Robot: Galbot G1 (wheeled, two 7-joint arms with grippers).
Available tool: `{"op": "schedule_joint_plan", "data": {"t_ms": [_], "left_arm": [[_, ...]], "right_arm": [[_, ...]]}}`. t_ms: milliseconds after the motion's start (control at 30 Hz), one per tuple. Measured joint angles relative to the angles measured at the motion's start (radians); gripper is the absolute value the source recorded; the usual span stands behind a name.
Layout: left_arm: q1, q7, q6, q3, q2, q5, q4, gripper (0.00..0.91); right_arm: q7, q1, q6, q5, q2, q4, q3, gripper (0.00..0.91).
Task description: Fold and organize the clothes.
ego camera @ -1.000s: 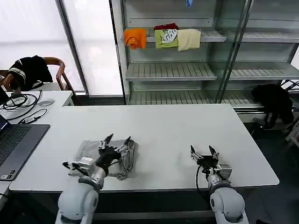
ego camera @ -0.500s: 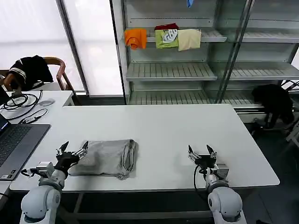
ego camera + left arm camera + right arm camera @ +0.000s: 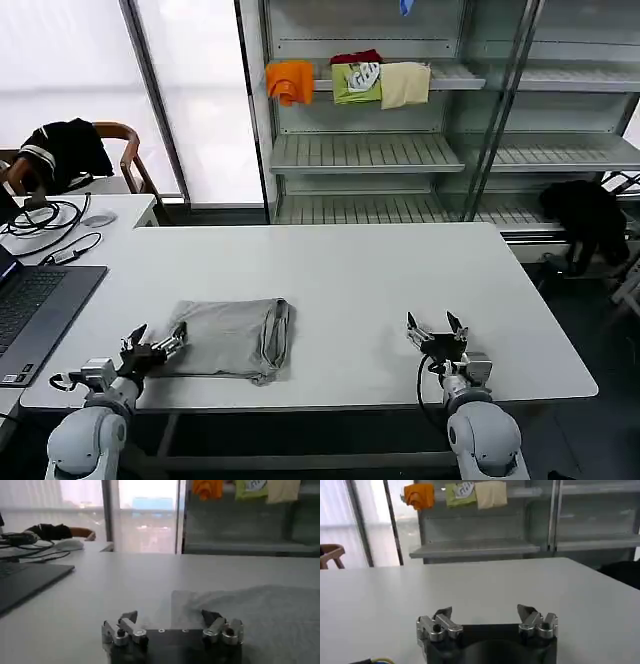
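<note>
- A grey shirt (image 3: 228,338) is lying folded into a flat rectangle on the white table (image 3: 360,280), near its front edge, on the robot's left side.
- It is looking soft, light and limp, so it will probably sag and unfold if lifted by one point; taking it at the doubled, rolled edge (image 3: 278,338) or at two corners seems safest.
- The left gripper (image 3: 155,345) is hovering low just beside the shirt's left edge, jaws half open and closing, still holding nothing.
- The right gripper (image 3: 436,335) is waiting well apart, over bare table, spread wide and also empty.
- Compared with a second ago, the left gripper is no longer over the shirt: it has been pulling back off it to the left and sinking lower, while the right gripper is staying put.
</note>
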Motion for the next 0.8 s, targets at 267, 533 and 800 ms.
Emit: {"op": "schedule_joint_plan", "data": {"t_ms": [267,533,800], "left_arm": [[0.01,0.03,0.045,0.001,-0.005,-0.021,-0.007,0.01],[0.005,0.033,0.085,-0.001,-0.014,-0.092,-0.008,0.01],[-0.001,0.037,0.048,-0.019,-0.015,-0.102,-0.021,0.0]], "right_arm": [[0.012,0.006,0.002,0.0,0.005,-0.008,0.003,0.907],[0.021,0.005,0.002,0.0,0.003,-0.005,0.008,0.907],[0.027,0.004,0.002,0.0,0.003,-0.003,0.009,0.907]]}}
